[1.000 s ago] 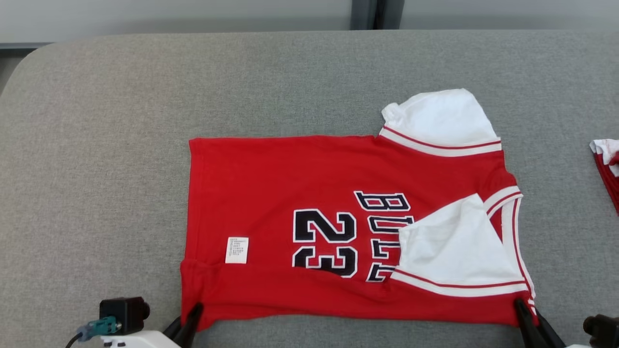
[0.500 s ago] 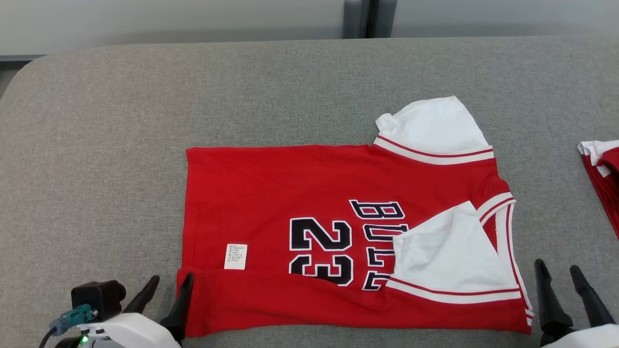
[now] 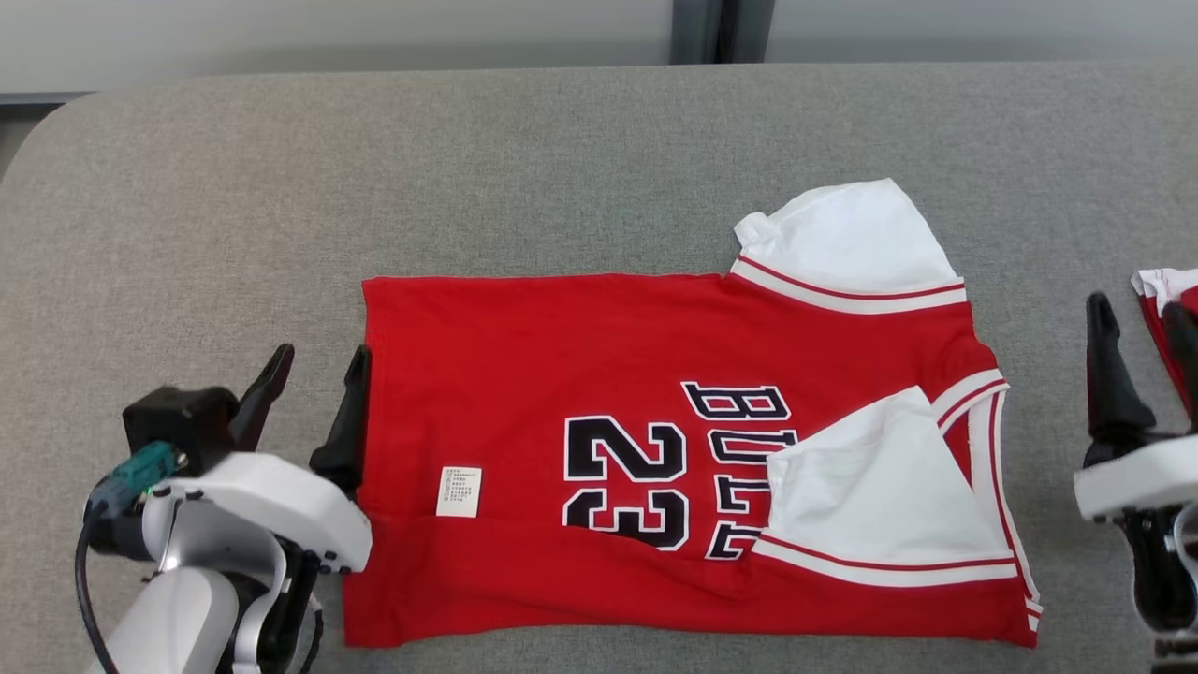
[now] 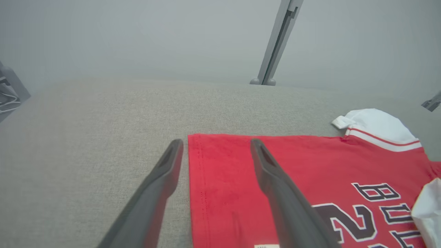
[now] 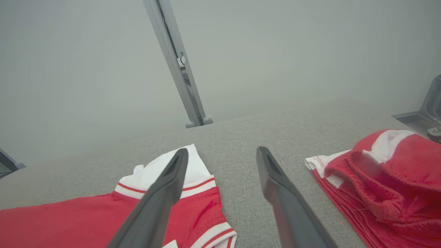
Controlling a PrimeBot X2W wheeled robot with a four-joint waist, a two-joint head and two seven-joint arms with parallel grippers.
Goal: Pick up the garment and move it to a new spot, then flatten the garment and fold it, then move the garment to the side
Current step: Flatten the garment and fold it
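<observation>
Jersey (image 3: 655, 449) soft, light, floppy; likely drapes when lifted. Left gripper (image 3: 320, 354), right gripper (image 3: 1140, 311) both spread, empty. Best hold: far hem corner, far shoulder seam

Head camera looks steeply down on the counter (image 3: 562, 168), taking in the whole red garment (image 3: 524, 356). Left wrist camera sits low and close over the garment's hem, facing the far wall (image 4: 137, 34). Right wrist camera, equally low, faces the same way beside the collar end. All three share the far white sleeve (image 3: 842, 234).
</observation>
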